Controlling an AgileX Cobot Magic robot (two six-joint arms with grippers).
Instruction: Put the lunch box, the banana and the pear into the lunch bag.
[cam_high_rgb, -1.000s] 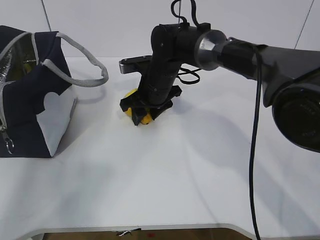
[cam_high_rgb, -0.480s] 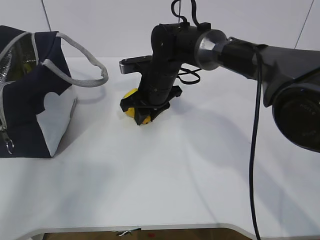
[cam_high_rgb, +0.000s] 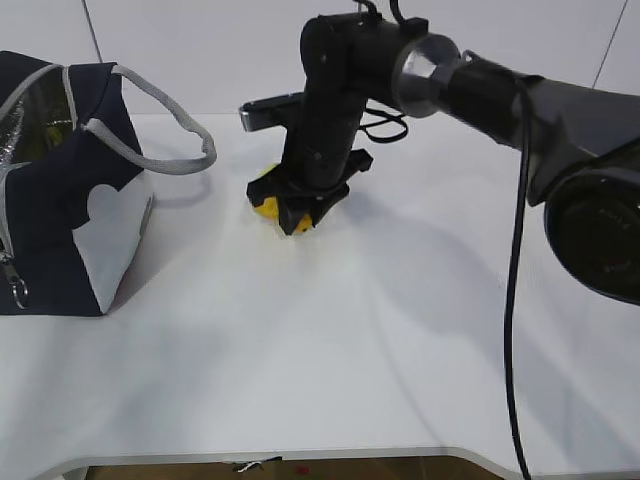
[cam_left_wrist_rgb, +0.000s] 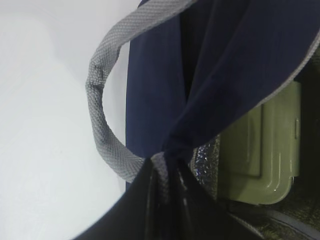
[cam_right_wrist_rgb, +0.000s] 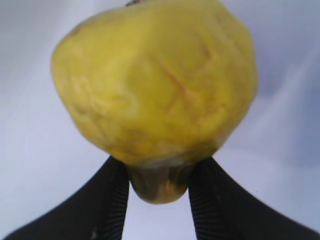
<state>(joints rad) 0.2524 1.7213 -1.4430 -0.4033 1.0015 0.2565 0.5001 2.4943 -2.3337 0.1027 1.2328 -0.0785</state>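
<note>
The right arm reaches down across mid-table, its gripper (cam_high_rgb: 292, 212) clamped on the pear (cam_right_wrist_rgb: 155, 95), which it now holds just clear of the table (cam_high_rgb: 330, 340), a little higher than a moment ago. Far left, the bag (cam_high_rgb: 60, 190) stands open with the lunch box (cam_left_wrist_rgb: 267, 145) inside; the left gripper is shut at the bag's edge.

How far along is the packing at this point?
Done: the lunch box sits inside the lunch bag. In hand: the right gripper is shut on the pear, just off the table. Left: bagging the pear; the banana is not visible in any view.
</note>
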